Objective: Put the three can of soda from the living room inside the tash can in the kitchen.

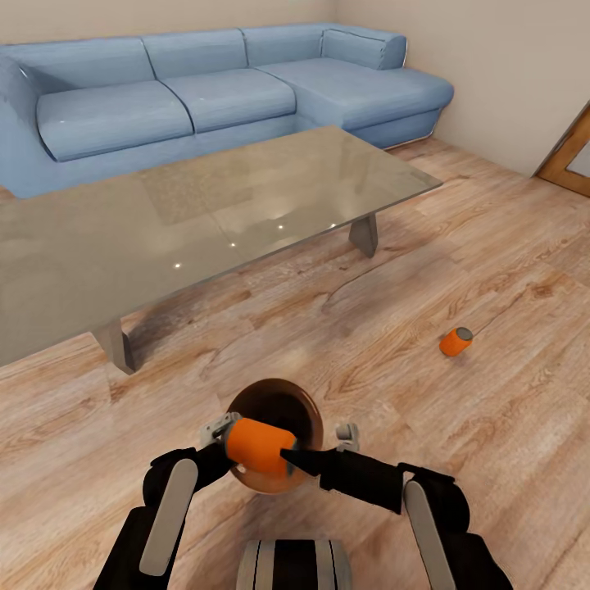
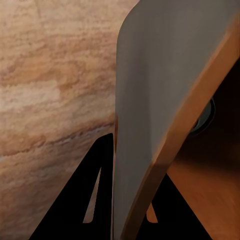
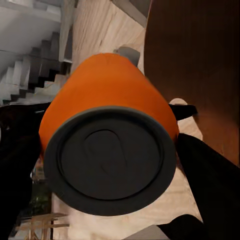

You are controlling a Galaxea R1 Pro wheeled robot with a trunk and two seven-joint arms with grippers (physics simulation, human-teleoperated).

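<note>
Left gripper [image 1: 220,429] at the left rim of the trash can [image 1: 305,401]; in the left wrist view its fingers [image 2: 92,200] straddle the bin wall [image 2: 150,100], clamped on it. Bin held above the wood floor [image 1: 426,246], in front of the robot. Right gripper [image 1: 288,459] clamps a soda can [image 1: 258,447] lying sideways over the bin's mouth; grey end [image 3: 107,160] faces the right wrist camera. Second can [image 1: 456,341] lies on the floor further right, well apart. Grey table [image 1: 205,205] and blue sofa [image 1: 205,90] behind.

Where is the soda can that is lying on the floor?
In the head view, the loose soda can lies on the wood floor at the right, in front of the grey table.
</note>
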